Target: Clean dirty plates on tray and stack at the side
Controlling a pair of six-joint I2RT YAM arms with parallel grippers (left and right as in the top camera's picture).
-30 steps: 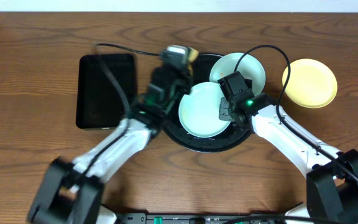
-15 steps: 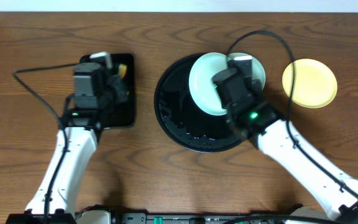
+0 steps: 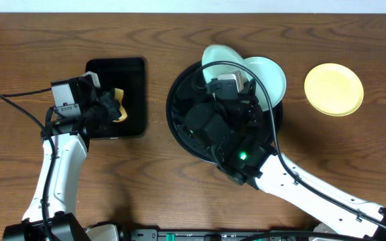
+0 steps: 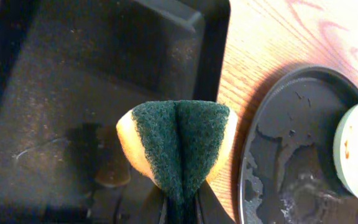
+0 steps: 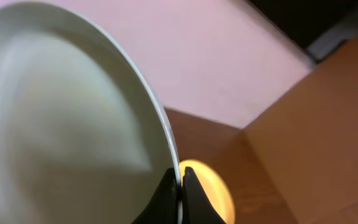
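left gripper [image 4: 180, 208] pinches sponge [image 4: 179, 143] over rectangular tray [image 4: 55, 93]; right gripper [image 5: 179, 186] clamps mint plate [image 5: 61, 124] by its rim, tilted.

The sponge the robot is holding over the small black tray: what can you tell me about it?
The sponge is soft yellow foam with a dark green scrubbing layer on one face. The left arm's jaws pinch it at the middle, so it folds into two bulging green lobes with yellow showing at the outer edges. It hangs over the right part of the rectangular black tray, close to the wet round tray. Only the jaws visibly touch it, and whether it is wet cannot be told.
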